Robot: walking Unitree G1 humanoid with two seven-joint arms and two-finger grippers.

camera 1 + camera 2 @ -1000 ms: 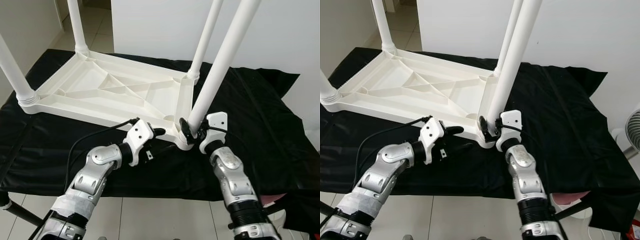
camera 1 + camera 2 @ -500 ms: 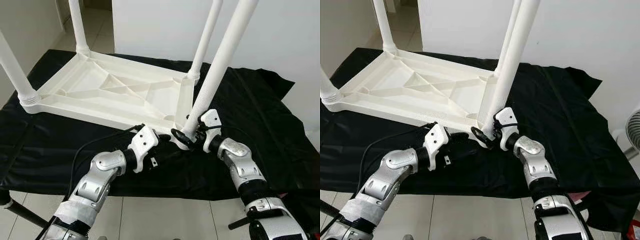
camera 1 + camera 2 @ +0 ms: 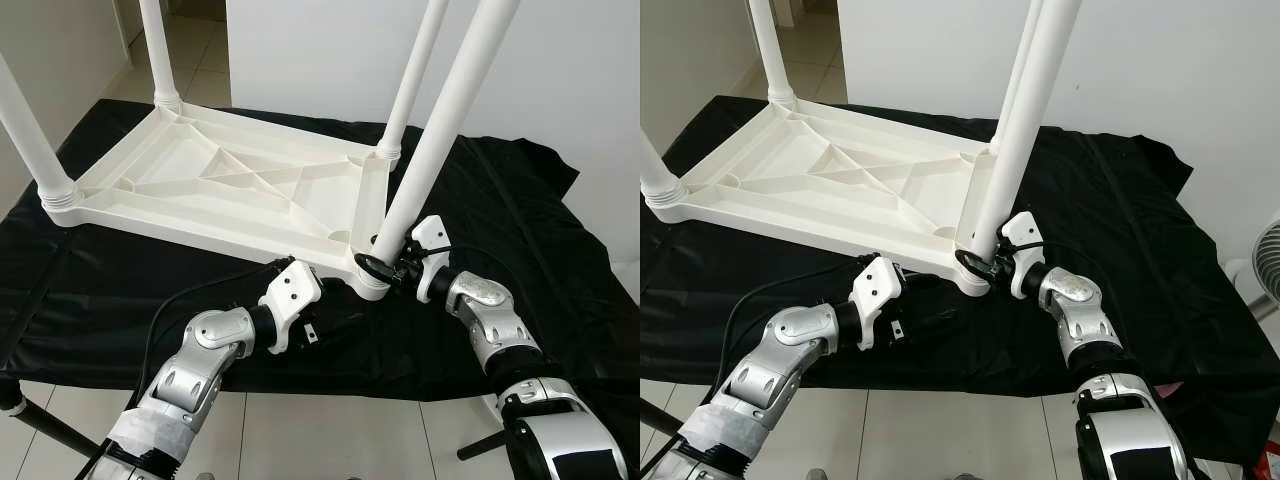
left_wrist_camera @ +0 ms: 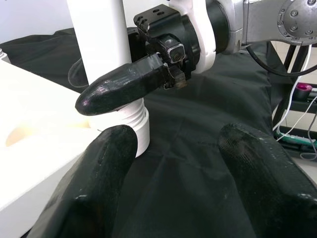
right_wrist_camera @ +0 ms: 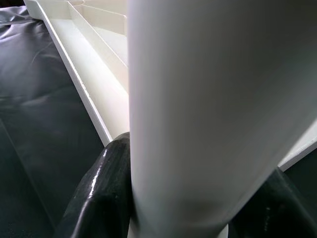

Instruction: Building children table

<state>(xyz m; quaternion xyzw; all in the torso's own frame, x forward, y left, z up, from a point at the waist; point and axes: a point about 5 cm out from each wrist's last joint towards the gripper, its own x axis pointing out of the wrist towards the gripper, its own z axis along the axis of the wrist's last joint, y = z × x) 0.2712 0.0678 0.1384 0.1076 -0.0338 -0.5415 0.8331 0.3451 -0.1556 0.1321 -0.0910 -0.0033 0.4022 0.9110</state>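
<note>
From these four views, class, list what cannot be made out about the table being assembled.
- Tops of all four table legs: cut off by the upper or left edge in the eye views.
- Whether the near leg is fully seated in its socket: the joint shows below the right gripper's fingers, but not how deep the leg sits inside.
- The tabletop's upper face: turned down onto the black cloth.

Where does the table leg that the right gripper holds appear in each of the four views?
Left eye: leg rises right of centre from the tabletop corner.
Right eye: leg just right of centre, same corner.
Left wrist: leg at upper left.
Right wrist: leg across the middle.
Shared landmark: right gripper at its base.
</note>
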